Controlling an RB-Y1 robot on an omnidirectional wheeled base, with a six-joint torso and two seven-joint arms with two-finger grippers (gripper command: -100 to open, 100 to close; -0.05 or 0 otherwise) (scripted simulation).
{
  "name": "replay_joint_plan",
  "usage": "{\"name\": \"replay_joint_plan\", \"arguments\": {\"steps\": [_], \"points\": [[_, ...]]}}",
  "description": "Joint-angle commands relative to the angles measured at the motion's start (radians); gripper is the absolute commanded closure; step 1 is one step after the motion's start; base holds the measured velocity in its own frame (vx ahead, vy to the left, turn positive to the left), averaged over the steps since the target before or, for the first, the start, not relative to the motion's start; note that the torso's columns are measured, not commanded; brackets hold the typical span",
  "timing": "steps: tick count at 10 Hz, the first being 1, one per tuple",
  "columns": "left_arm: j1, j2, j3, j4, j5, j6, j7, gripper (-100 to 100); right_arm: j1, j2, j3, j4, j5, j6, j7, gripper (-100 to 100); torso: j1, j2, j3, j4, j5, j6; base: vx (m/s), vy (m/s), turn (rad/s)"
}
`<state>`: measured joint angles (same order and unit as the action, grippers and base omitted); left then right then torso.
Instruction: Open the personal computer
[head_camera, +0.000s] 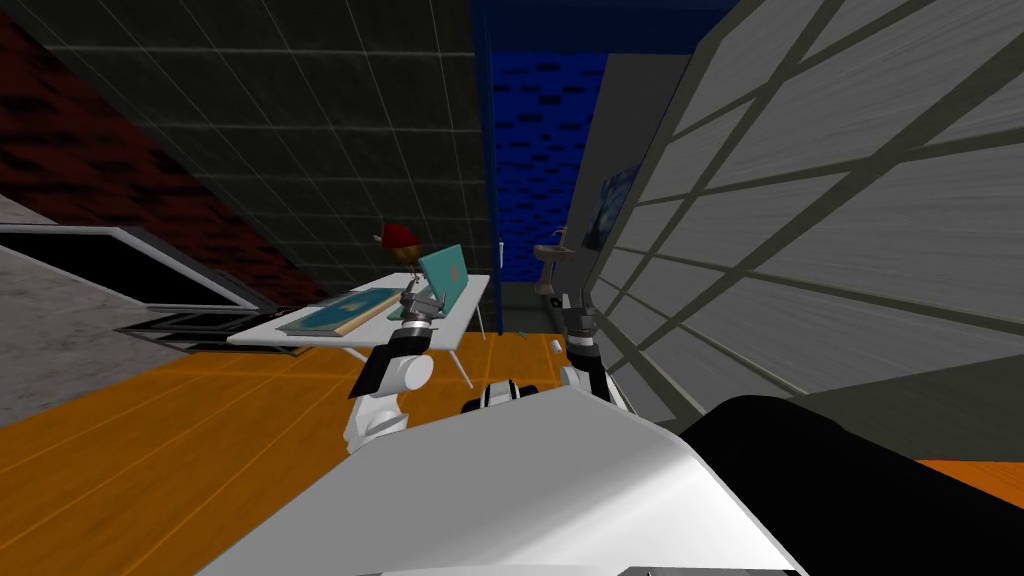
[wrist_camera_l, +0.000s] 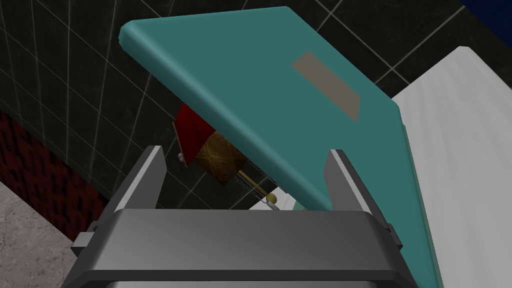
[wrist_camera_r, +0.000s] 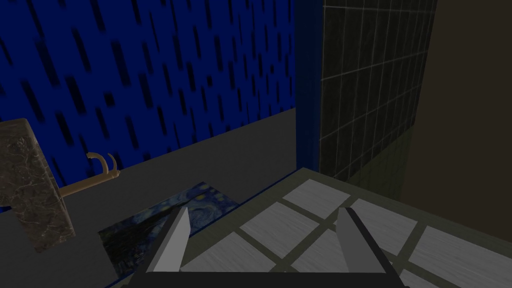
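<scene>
A teal laptop (head_camera: 445, 275) stands on a white table (head_camera: 262, 335) with its lid raised at a slant. In the left wrist view the lid (wrist_camera_l: 260, 100) shows its outer face with a grey rectangular mark, lifted well off the base (wrist_camera_l: 425, 220). My left gripper (head_camera: 415, 300) is at the laptop's near edge, open (wrist_camera_l: 245, 150). The lid's lower corner hangs just above and in front of one of its fingers (wrist_camera_l: 345, 180); no contact is plain. My right gripper (head_camera: 578, 318) hangs open to the right of the table, holding nothing (wrist_camera_r: 262, 210).
A lamp with a red shade (head_camera: 398, 240) stands behind the laptop and shows under the lid (wrist_camera_l: 192, 130). A large teal book (head_camera: 340, 312) lies on the table's left part. A gridded grey wall (head_camera: 800, 250) runs close on the right. The floor is orange wood (head_camera: 150, 440).
</scene>
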<state>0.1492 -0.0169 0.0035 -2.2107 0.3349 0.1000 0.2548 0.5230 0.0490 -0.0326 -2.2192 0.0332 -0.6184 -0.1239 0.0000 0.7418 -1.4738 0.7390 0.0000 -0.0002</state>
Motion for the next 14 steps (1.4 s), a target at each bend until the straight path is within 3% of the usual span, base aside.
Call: {"name": "replay_joint_plan", "arguments": {"steps": [1, 2, 3, 5, 6, 7, 8, 10, 11, 13, 14], "points": [[-0.072, 0.008, -0.002, 0.083, 0.005, -0.021, 0.007, -100, 0.000, 0.000, 0.000, 0.000, 0.000, 0.000, 0.000, 0, 0.000, -0.001, 0.000, 0.000, 0.000, 0.000, -0.038, -0.008, -0.001], [-0.072, 0.008, -0.002, 0.102, 0.005, -0.021, 0.007, -100, 0.000, 0.000, 0.000, 0.000, 0.000, 0.000, 0.000, 0, 0.000, -0.004, -0.002, -0.001, 0.000, 0.000, -0.012, -0.002, -0.011], [-0.115, 0.025, -0.006, 0.141, 0.014, -0.056, 0.020, -100, 0.000, 0.000, 0.000, 0.000, 0.000, 0.000, 0.000, 0, 0.000, -0.006, -0.004, -0.002, 0.000, 0.000, -0.056, -0.004, 0.124], [-0.169, 0.025, -0.006, 0.206, 0.014, -0.056, 0.020, -100, 0.000, 0.000, 0.000, 0.000, 0.000, 0.000, 0.000, 0, 0.000, -0.003, -0.002, -0.001, 0.000, 0.000, -0.055, -0.009, 0.045], [-0.169, 0.025, -0.006, 0.228, 0.014, -0.056, 0.020, -100, 0.000, 0.000, 0.000, 0.000, 0.000, 0.000, 0.000, 0, -0.001, -0.004, -0.002, -0.001, 0.000, 0.000, -0.010, -0.005, -0.010], [-0.214, 0.042, -0.011, 0.266, 0.024, -0.092, 0.032, -100, 0.000, 0.000, 0.000, 0.000, 0.000, 0.000, 0.000, 0, 0.000, -0.006, -0.003, -0.001, 0.000, 0.000, -0.058, -0.015, 0.160], [-0.243, 0.042, -0.011, 0.292, 0.024, -0.092, 0.032, -100, 0.000, 0.000, 0.000, 0.000, 0.000, 0.000, 0.000, 0, 0.000, -0.003, -0.002, -0.001, 0.000, 0.000, -0.066, -0.010, 0.078], [-0.267, 0.042, -0.011, 0.353, 0.024, -0.092, 0.032, -100, 0.000, 0.000, 0.000, 0.000, 0.000, 0.000, 0.000, 0, 0.000, -0.004, -0.002, -0.001, 0.000, 0.000, -0.022, 0.002, -0.020], [-0.309, 0.059, -0.015, 0.383, 0.033, -0.127, 0.045, -100, 0.000, 0.000, 0.000, 0.000, 0.000, 0.000, 0.000, 0, 0.000, -0.005, -0.003, -0.002, 0.000, 0.000, -0.056, 0.000, 0.164], [-0.364, 0.059, -0.015, 0.452, 0.033, -0.127, 0.045, -100, 0.000, 0.000, 0.000, 0.000, 0.000, 0.000, 0.000, 0, 0.000, -0.002, -0.001, 0.000, 0.000, 0.001, -0.055, -0.007, 0.028], [-0.364, 0.059, -0.015, 0.478, 0.033, -0.127, 0.045, -100, 0.000, 0.000, 0.000, 0.000, 0.000, 0.000, 0.000, 0, -0.001, -0.004, -0.002, -0.001, 0.000, 0.001, -0.010, -0.006, -0.014]]}}
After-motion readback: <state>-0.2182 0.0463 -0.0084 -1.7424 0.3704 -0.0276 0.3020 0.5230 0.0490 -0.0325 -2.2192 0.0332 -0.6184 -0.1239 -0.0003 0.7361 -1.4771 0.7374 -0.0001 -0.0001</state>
